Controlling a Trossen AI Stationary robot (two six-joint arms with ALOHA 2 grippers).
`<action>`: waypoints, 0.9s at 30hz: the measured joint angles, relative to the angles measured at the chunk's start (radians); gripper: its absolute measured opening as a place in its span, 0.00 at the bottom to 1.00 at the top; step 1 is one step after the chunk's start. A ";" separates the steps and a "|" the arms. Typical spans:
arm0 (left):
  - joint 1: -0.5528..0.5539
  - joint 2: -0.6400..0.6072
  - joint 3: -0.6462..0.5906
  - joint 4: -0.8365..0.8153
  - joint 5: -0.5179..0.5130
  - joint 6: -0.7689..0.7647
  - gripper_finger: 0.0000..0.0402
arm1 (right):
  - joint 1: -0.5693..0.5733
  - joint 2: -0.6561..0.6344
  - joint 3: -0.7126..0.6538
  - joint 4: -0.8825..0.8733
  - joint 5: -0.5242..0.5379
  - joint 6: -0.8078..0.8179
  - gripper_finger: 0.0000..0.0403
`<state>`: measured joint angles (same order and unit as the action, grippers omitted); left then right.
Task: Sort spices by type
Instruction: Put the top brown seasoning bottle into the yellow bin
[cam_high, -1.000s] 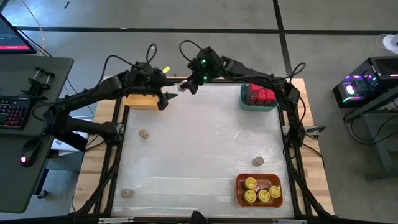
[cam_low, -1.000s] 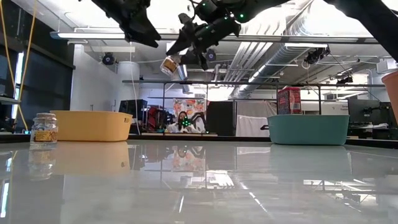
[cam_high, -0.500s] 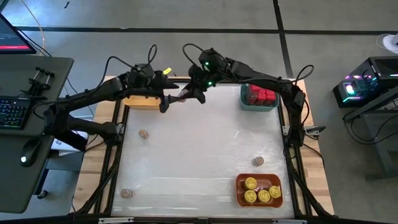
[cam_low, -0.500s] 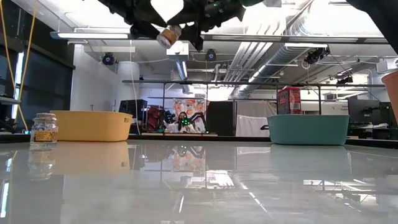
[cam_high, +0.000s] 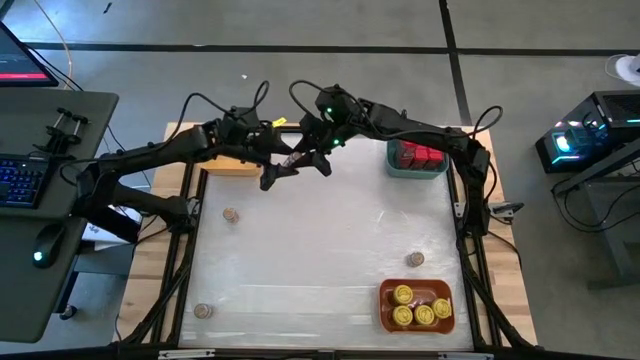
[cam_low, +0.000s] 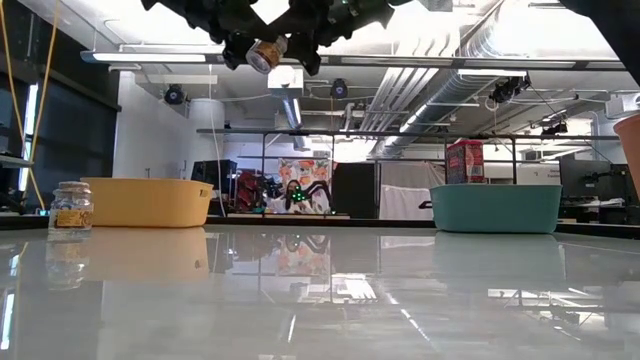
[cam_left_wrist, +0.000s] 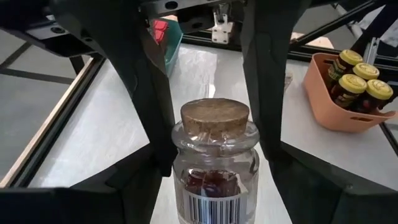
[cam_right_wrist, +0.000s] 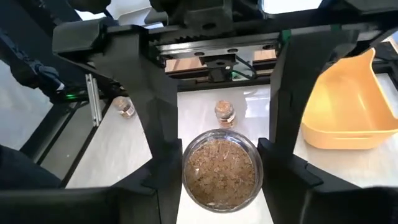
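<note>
A small glass jar with a cork lid (cam_left_wrist: 214, 118) and brown contents hangs in the air over the table's far left part (cam_high: 294, 163), high up in the low view (cam_low: 266, 53). My right gripper (cam_right_wrist: 221, 167) is shut on it. My left gripper (cam_high: 279, 172) faces it head-on and is open, its fingers (cam_left_wrist: 134, 186) standing on either side of the jar's base end. Three more such jars stand on their bases on the table (cam_high: 231, 215), (cam_high: 204, 311), (cam_high: 415, 259). My right gripper pinches the jar's glass body (cam_right_wrist: 189, 171) between its two fingers (cam_right_wrist: 163, 163), which lie along the jar's sides, with the lid end toward its wrist. It comes from the table's right. The jar is lifted clear and tipped over, its base pointing at my left gripper.
A yellow bin (cam_high: 222, 164) sits at the far left, partly under my left arm. A teal bin with red tins (cam_high: 394, 163) is at the far right. An orange bin with yellow-lidded jars (cam_high: 386, 300) is at the near right. The table's middle is bare.
My right gripper has carried the jar a little toward the near edge and tipped it, so its base now points at my left gripper. My left gripper has moved toward the table's right, up to the jar, until its fingers stand around the base end.
</note>
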<state>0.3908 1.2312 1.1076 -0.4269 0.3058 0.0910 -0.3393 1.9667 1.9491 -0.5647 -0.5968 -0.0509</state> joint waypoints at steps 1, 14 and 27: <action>0.000 0.000 0.000 0.002 0.000 0.000 0.67 | 0.000 0.000 0.000 0.000 0.001 -0.001 0.42; 0.027 0.000 0.000 -0.030 -0.004 0.008 0.39 | 0.001 0.000 0.000 0.004 0.005 -0.001 0.67; 0.201 -0.048 -0.011 -0.164 -0.177 -0.035 0.37 | -0.089 -0.007 0.178 -0.085 0.086 0.051 0.83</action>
<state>0.5922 1.1835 1.0962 -0.5906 0.1284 0.0565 -0.4282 1.9596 2.1274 -0.6502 -0.5109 -0.0004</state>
